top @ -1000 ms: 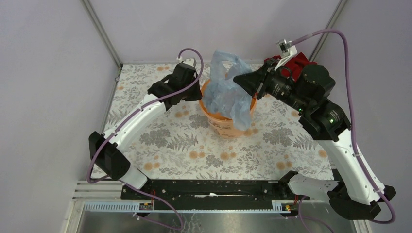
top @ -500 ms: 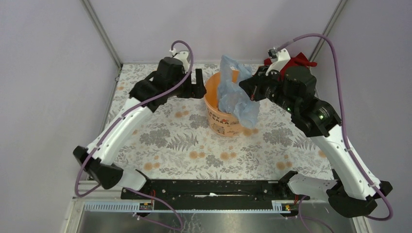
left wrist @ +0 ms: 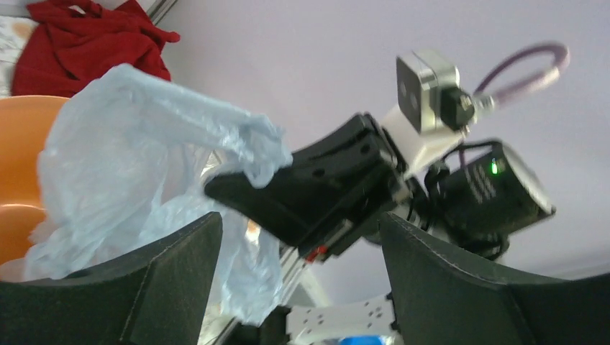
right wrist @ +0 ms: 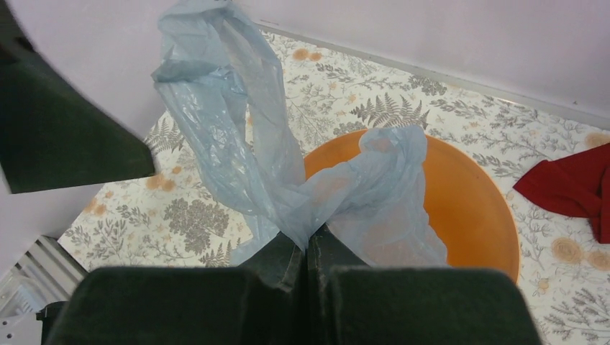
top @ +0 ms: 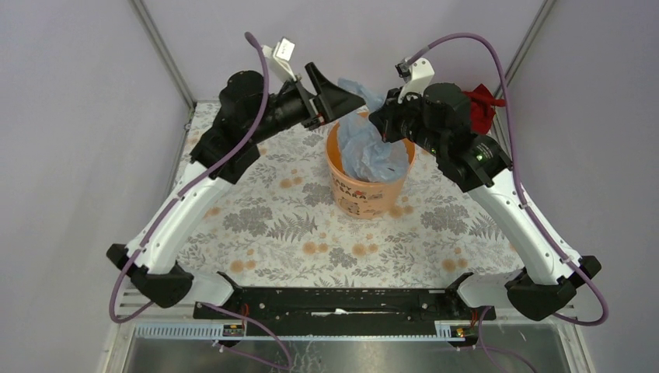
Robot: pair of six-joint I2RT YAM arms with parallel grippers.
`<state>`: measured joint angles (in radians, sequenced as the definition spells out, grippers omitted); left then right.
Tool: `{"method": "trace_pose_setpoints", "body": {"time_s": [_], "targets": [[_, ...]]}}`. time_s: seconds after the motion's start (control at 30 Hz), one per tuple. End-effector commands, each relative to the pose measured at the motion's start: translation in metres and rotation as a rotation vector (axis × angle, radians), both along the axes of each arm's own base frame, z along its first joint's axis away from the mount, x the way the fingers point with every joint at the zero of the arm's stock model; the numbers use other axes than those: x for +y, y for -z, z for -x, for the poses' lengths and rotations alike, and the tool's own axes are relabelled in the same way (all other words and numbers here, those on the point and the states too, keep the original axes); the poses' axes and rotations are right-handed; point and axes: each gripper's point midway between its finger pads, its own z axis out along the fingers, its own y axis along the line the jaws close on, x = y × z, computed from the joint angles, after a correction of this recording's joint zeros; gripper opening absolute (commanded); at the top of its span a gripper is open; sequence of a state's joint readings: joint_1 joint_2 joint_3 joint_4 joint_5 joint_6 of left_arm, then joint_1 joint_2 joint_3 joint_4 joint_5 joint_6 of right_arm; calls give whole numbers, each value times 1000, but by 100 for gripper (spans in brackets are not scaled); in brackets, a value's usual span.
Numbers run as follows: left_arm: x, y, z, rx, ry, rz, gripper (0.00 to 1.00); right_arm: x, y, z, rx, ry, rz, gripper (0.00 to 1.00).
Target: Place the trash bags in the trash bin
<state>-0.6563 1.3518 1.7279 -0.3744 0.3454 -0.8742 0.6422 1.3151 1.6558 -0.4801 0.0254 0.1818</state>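
Pale purple walls point(top: 78, 155) close in a table point(top: 311, 233) with leaf and flower prints on top. You have the orange bin point(top: 365, 194) standing up near the back middle of it. The blue bag point(top: 373, 155) sits mostly inside the bin, all puffed up, and part of it pokes up over the rim.

Your right gripper point(right wrist: 309, 251) hangs just above the bin. Its fingers point(right wrist: 216, 302) are pressed together, pinching a fold of the bag. From that pinch one long strip of bag sticks up in the air, off to the side. Your left gripper point(top: 346, 97) is up high at the back of the bin. It is spread wide with nothing held in it.

I think you are at the stuffing-in step. The bag is over the bin and partly in, but not all the way down. Next, it looks best to bring the right gripper lower into the bin and then let go, so the bag drops inside. The tall strip may need a push down from the left gripper.

Watch out, because the two grippers are very near each other over the bin and could bump. The bag is thin and light, so it may cling to the fingers or pop back up. The bin looks light too and might tip if you push it from the side. A red cloth point(top: 482, 101) lies at the back right corner, well apart from the bin. It does not look to be in your way.
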Motion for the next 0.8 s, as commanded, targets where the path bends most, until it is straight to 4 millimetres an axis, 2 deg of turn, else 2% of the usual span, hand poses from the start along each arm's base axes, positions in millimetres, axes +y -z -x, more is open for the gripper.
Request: {"method": "trace_pose_setpoints", "body": {"time_s": [0.0,0.13,0.27,0.33,0.43,0.5,0.6,0.63,0.77], "targets": [[-18,-34,-20,61,-65,167,82,-1,-24,-1,-94,2,-25,0],[-31,-31,-35,86,-112,167,75,0,-20,1,-83,-8,-28,0],[-36,-27,-50,56,-192,134,68,-1,-23,2,-90,-7,-31,0],[-37,-29,-56,32,-211,114,57,-2,-24,2,-96,-3,-29,2],[-39,-35,-62,-37,-213,75,30,-6,-24,3,-98,4,-17,19],[-38,-39,-63,-76,-187,65,17,-10,-23,7,-101,8,-11,32],[-34,-46,-58,-120,-102,93,5,-23,-18,15,-97,39,-3,67],[-33,-47,-56,-130,-72,107,2,-27,-16,19,-93,49,-5,75],[-31,-44,-42,-155,34,123,0,-39,-14,34,-62,75,-57,97]]}}
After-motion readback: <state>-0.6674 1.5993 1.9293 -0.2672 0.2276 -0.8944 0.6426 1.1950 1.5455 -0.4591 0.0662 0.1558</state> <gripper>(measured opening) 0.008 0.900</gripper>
